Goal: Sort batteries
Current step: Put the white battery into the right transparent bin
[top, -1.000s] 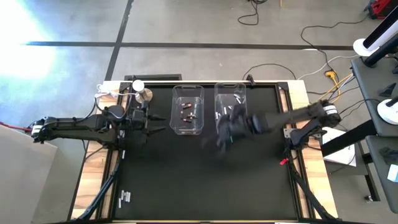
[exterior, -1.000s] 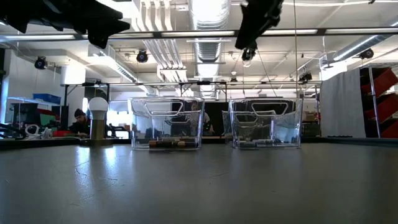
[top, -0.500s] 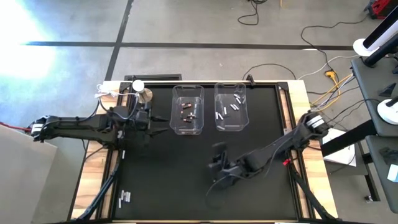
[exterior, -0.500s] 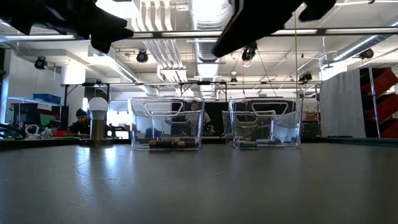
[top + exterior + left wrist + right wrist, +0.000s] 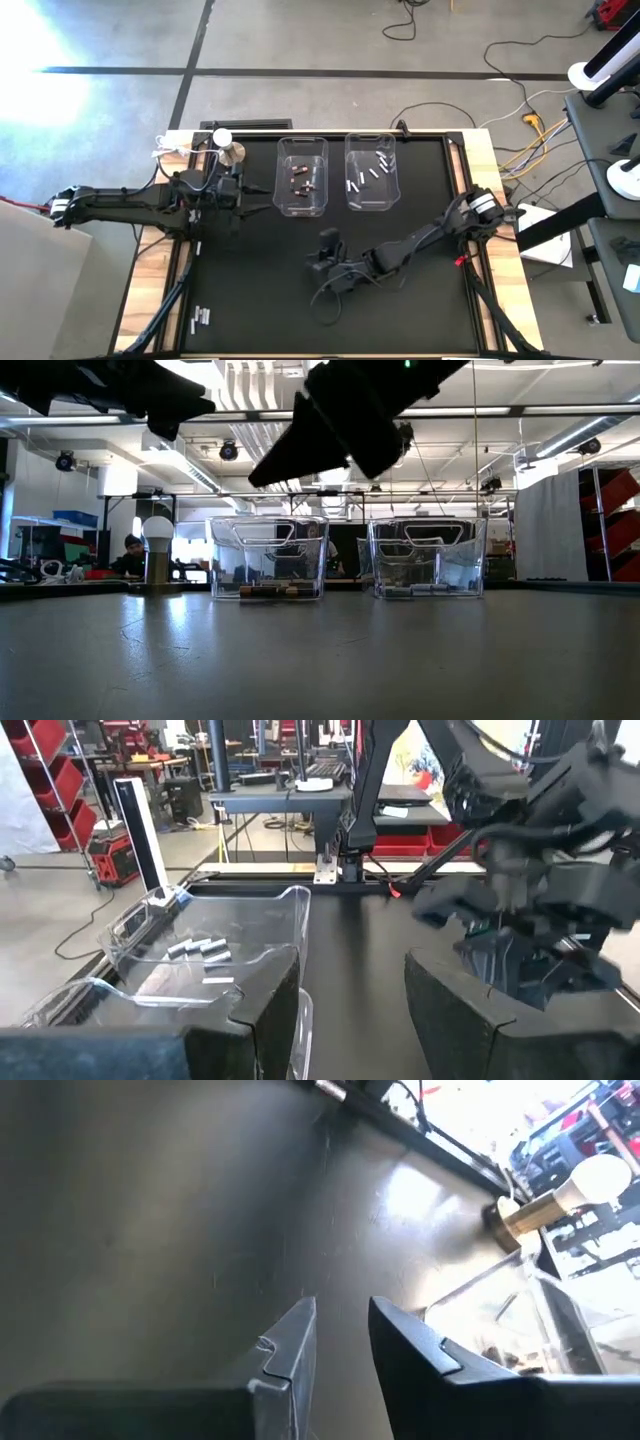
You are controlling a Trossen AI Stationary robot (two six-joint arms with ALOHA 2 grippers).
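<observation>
Two clear bins stand at the far middle of the black mat. The left bin [image 5: 302, 178] holds dark batteries [image 5: 300, 176]; the right bin [image 5: 370, 172] holds white batteries [image 5: 368, 174], which also show in the left wrist view [image 5: 200, 948]. A few loose white batteries [image 5: 201, 318] lie on the mat near its near left corner. My right gripper [image 5: 322, 262] hangs over the middle of the mat, nearer than the bins, slightly open and empty [image 5: 342, 1330]. My left gripper [image 5: 243, 190] waits left of the left bin, open and empty [image 5: 352, 990].
A brass post with a white ball [image 5: 224, 142] stands at the far left, behind my left gripper. Bare black mat [image 5: 400, 320] spreads in front of the bins. Wooden table edges [image 5: 488, 170] frame the mat, and cables lie on the floor beyond.
My right gripper has swung from above the right bin toward the table's near edge and leftward, sinking lower over the mat's middle, and its wrist has rolled. The bins and batteries have stayed in place.
</observation>
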